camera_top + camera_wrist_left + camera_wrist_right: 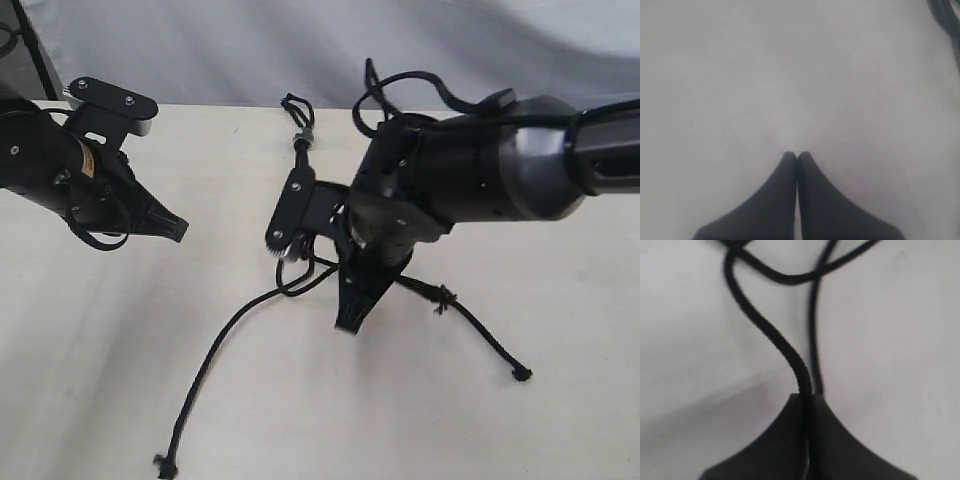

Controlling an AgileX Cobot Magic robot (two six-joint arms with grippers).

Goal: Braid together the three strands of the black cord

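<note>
The black cord's knot with its small loop (297, 108) and greyish band (305, 140) lies at the table's far middle. One strand (215, 350) curves to the near left and ends frayed. Another strand (480, 335) runs to the near right, with another strand's frayed end partway along. My right gripper (351, 322) points down over the middle, shut on a third strand (765, 325) that enters between its fingertips (790, 410); its free end is in view. A second strand (813, 330) passes just beside the tips. My left gripper (178, 231) is shut and empty, away to the left (797, 156).
Thick smooth cables (395, 88) loop off the right arm at the back. The right wrist's black camera bracket (292, 210) hangs over the cord below the band. A dark blurred shape (946, 17) crosses one corner of the left wrist view. Pale bare tabletop (90, 350).
</note>
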